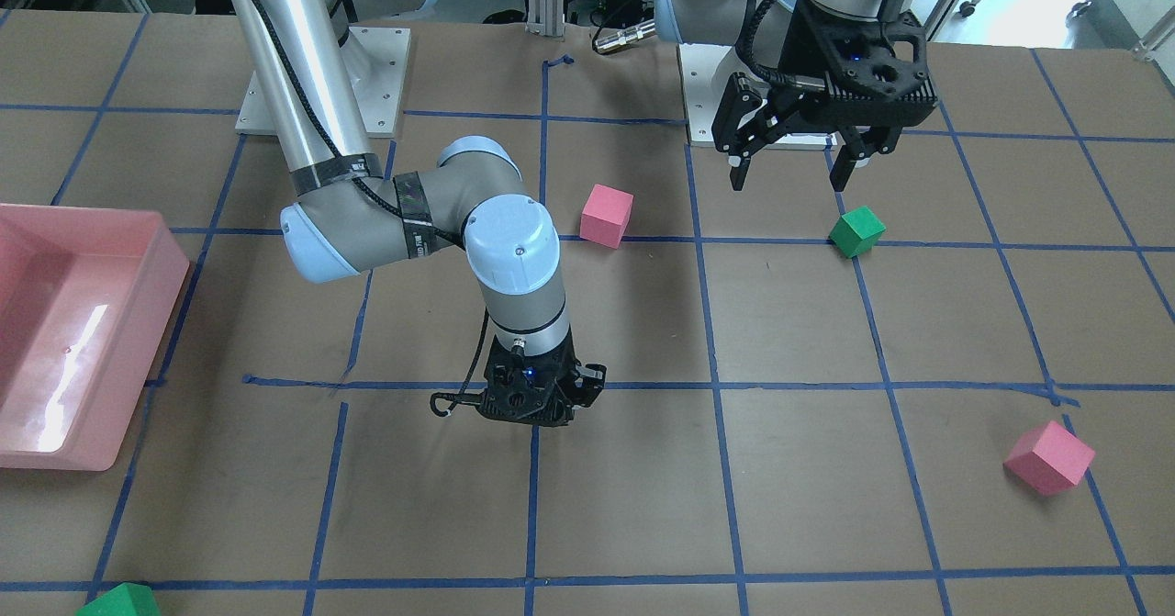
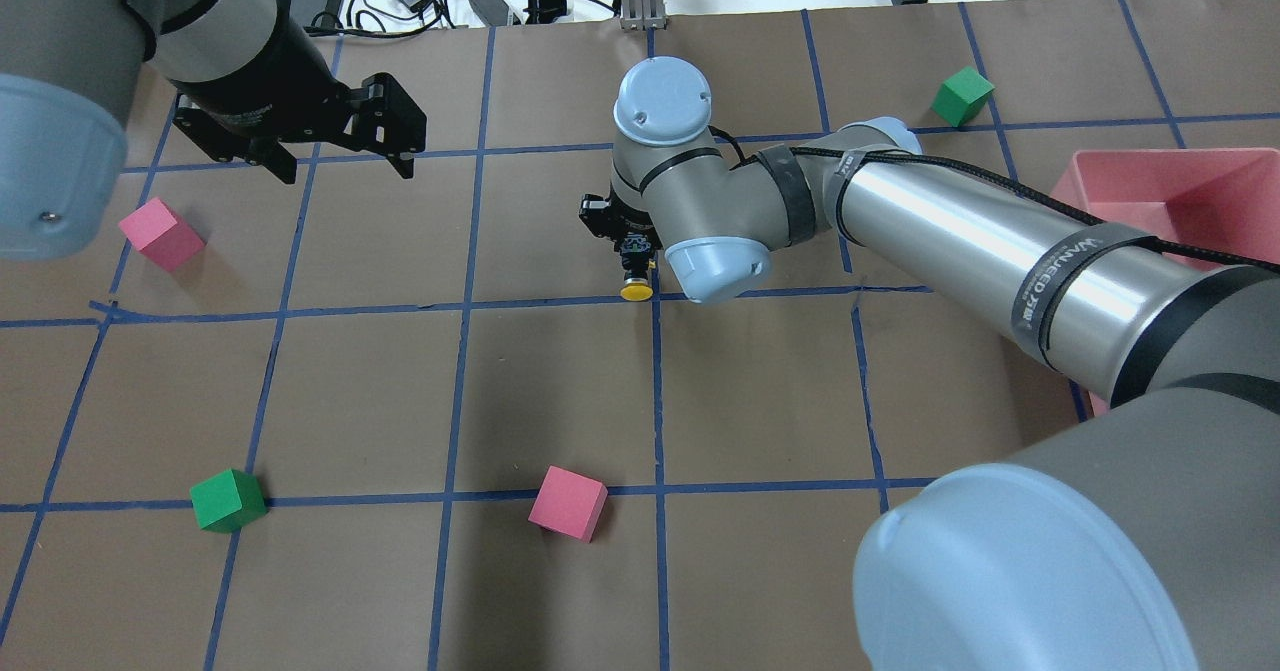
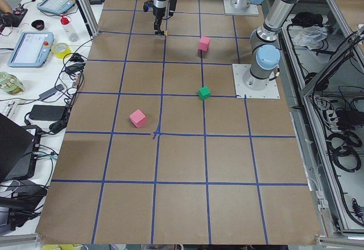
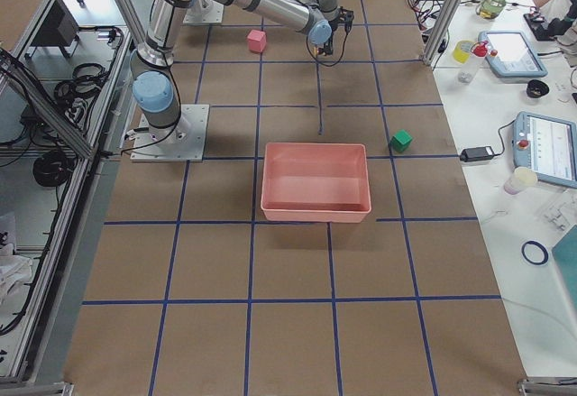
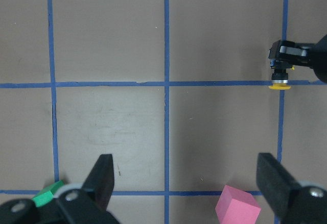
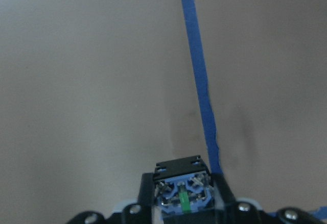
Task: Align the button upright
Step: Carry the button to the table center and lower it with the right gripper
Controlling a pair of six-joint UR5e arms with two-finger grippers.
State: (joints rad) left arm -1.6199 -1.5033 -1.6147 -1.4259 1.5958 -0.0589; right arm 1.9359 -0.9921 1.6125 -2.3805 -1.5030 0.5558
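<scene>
Yellow button [image 2: 636, 291] half-hidden in R tool [image 6: 185, 206].

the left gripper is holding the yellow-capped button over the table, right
No, it is the right gripper that holds the button. The overhead exterior view shows it on the arm that comes in from that view's right. The left gripper hangs open and empty.
</scene>
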